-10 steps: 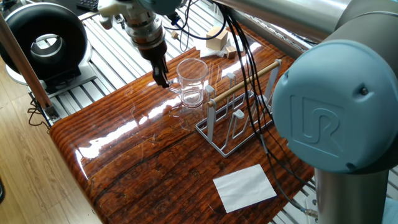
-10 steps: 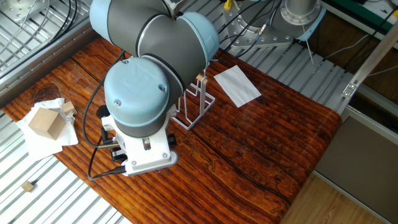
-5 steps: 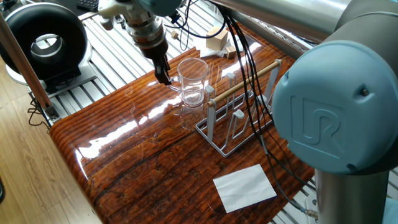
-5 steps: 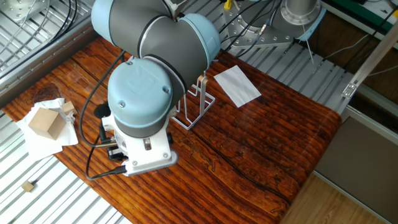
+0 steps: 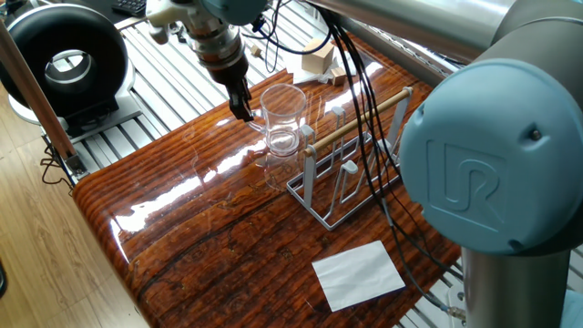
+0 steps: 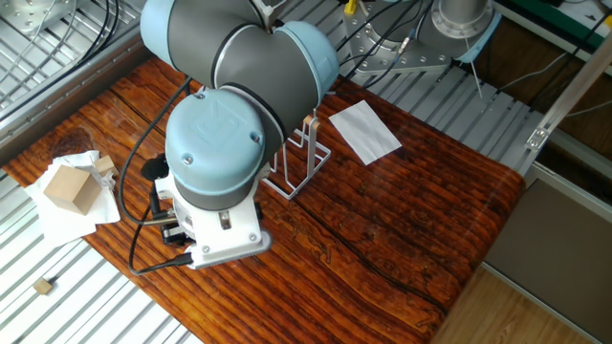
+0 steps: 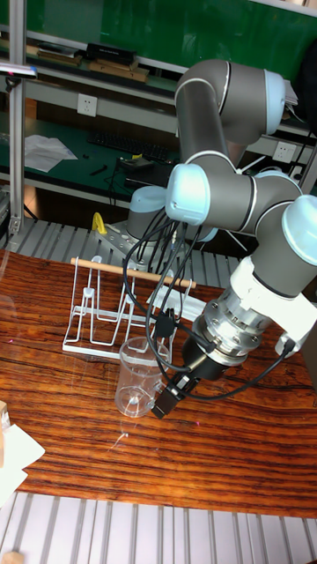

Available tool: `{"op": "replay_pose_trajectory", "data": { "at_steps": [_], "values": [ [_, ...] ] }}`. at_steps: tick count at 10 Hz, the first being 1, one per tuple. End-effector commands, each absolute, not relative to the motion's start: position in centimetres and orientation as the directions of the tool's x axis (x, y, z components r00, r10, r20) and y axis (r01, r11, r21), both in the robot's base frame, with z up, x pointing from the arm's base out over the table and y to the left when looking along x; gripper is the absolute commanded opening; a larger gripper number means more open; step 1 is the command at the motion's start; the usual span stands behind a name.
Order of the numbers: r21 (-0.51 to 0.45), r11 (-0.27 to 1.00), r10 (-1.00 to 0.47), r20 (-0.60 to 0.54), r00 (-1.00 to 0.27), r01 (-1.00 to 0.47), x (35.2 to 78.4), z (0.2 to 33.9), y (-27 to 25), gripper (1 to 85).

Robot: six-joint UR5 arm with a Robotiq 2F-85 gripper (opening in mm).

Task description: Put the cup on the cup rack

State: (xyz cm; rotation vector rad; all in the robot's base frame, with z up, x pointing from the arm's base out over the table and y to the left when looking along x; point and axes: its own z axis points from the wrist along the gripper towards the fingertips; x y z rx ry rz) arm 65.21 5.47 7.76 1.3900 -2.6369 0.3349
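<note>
Up close, the gripper (image 5: 241, 107) hangs tilted just beside the cup (image 5: 282, 121), its dark fingers about half open and pinching nothing. That glass stands upright on the wooden table (image 5: 209, 246), right next to the cup rack (image 5: 351, 169).

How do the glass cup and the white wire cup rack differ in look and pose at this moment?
The cup is clear, colourless glass, a closed cylinder with a wide mouth; the cup rack is opaque pale wire, an open frame with a wooden rod across its top. The cup stands upright, mouth up, apart from the rack and not on any peg. The gripper sits beside the cup's rim, not at the rack. Both rest on the wooden table.
</note>
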Motion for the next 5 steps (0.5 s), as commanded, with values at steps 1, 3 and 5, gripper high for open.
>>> {"op": "replay_pose_trajectory", "data": {
  "at_steps": [1, 3, 5],
  "values": [
    [-0.137, 0.546, -0.795, 0.227, -0.563, -0.827, 65.40, 7.74, 4.95, 52.0],
    [-0.137, 0.551, -0.791, 0.227, -0.568, -0.823, 65.36, 7.76, 4.96, 52.0],
    [-0.127, 0.563, -0.786, 0.224, -0.576, -0.817, 65.07, 7.83, 5.21, 52.0]
  ]
}}
